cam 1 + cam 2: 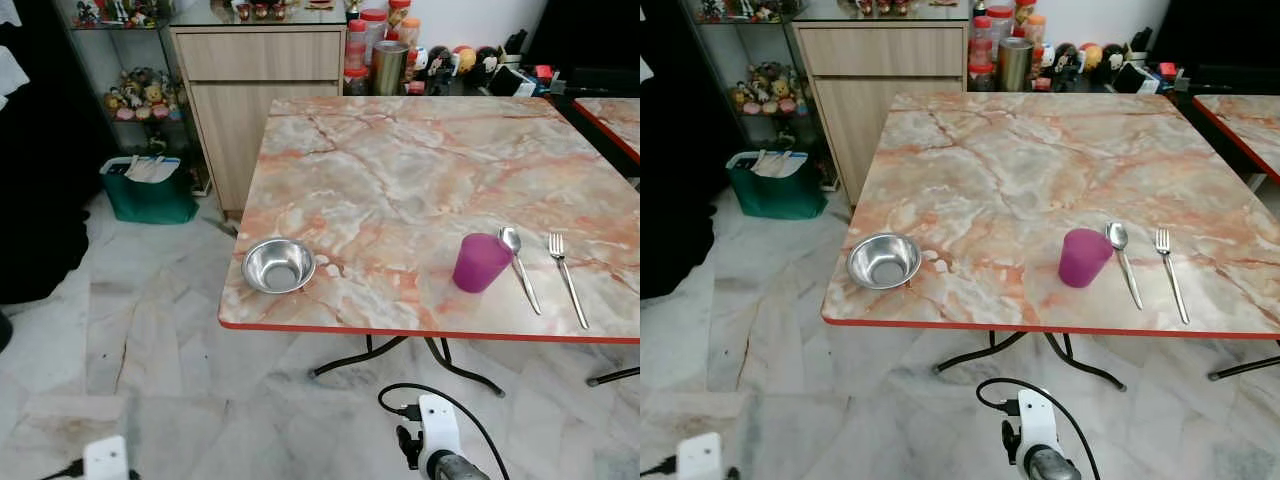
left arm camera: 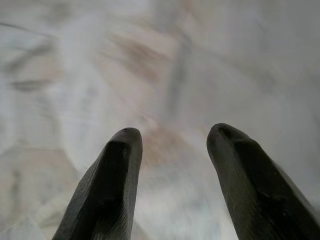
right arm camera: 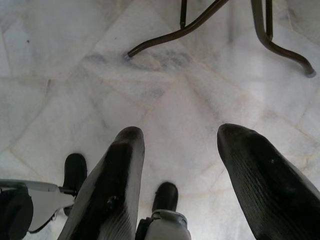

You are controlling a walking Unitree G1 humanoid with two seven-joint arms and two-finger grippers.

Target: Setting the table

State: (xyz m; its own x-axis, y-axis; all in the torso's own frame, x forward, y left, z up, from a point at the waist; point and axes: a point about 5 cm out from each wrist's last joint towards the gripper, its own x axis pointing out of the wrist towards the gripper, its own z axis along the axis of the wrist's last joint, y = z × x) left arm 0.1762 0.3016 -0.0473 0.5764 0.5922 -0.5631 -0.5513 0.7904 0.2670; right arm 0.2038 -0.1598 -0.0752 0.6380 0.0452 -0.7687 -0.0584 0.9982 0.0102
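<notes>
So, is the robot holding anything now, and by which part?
Nothing is held. The left hand and the right hand are both open and empty, hanging low over the floor.

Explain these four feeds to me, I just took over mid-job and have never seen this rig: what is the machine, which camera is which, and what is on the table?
It is a wheeled robot with two arms, each ending in a two-fingered black claw. The two wide pictures come from its head, looking down at a marble-patterned table. On it lie a steel bowl near the front left corner and, to the right, a purple cup, a spoon and a fork side by side. The other two pictures look along each wrist: the left claw and right claw both hang open over the marble floor, holding nothing.
</notes>
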